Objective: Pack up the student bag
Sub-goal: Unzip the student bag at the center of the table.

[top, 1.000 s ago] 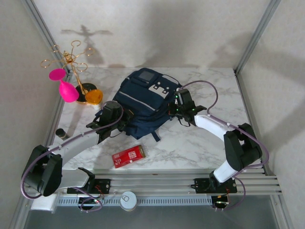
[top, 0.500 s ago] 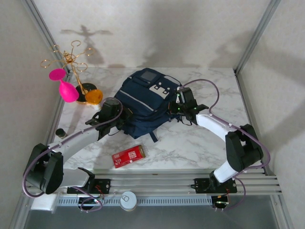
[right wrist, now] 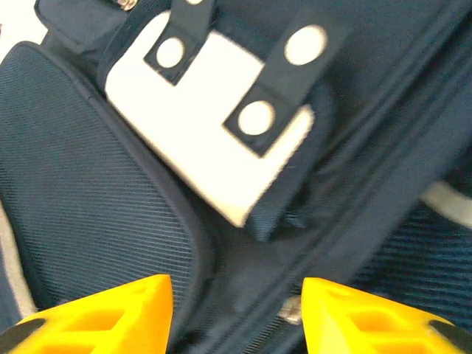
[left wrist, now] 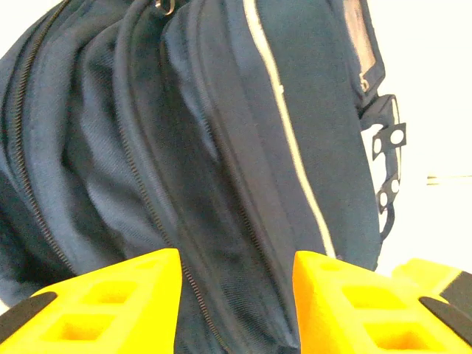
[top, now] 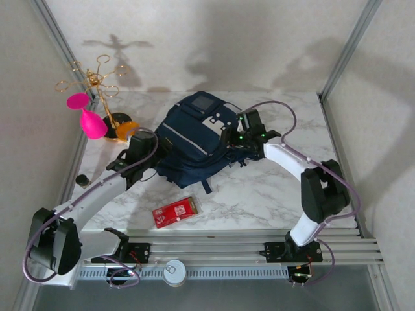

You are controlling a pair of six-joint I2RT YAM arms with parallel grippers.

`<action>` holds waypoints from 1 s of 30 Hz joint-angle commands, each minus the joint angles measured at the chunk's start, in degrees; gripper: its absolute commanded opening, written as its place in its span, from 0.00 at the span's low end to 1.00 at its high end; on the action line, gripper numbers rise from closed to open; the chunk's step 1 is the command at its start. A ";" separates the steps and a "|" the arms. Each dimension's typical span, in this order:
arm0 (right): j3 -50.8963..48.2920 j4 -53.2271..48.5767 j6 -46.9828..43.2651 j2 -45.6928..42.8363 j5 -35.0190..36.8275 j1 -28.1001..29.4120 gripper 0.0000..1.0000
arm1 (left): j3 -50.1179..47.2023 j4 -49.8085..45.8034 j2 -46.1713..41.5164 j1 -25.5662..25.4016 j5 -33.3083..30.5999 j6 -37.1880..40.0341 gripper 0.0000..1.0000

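Note:
The navy student bag lies on the marble table with its grey-white patch facing up. My left gripper is at the bag's left side, open, its yellow fingers straddling a zipper seam of the student bag. My right gripper is at the bag's right side, open over the student bag just below the white patch; a metal zipper pull sits near its right finger.
A red packet lies on the table near the front edge. A gold jewellery stand with a pink object and an orange object stands at the back left. A small dark cap sits at the left edge.
Both grippers have moved farther back along the bag's sides, the left one up and left, the right one up and inward. The bag has shifted slightly.

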 commanded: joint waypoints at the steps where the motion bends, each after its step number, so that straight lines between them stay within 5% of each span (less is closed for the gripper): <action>1: 4.59 -0.79 3.38 3.76 -1.87 1.42 0.52 | 2.38 -0.20 2.99 0.31 -0.99 0.87 0.44; 9: 8.85 -1.14 3.84 10.45 -2.38 2.35 0.50 | 3.46 3.20 8.57 0.40 -2.16 0.65 0.47; 12: 8.43 1.47 3.49 10.74 -4.98 2.21 0.40 | 3.50 5.99 10.79 0.40 -1.09 0.75 0.47; 19: 2.76 7.55 4.01 3.67 -6.16 0.62 0.01 | 4.99 13.22 16.19 0.32 2.17 3.50 0.47; 24: -6.59 14.06 8.92 -3.24 -11.34 -2.34 0.00 | 8.99 19.15 22.12 0.05 7.14 4.63 0.47; 30: -21.51 25.10 22.80 -15.70 -5.21 -2.37 0.00 | 20.99 21.28 31.80 -0.74 13.67 8.31 0.51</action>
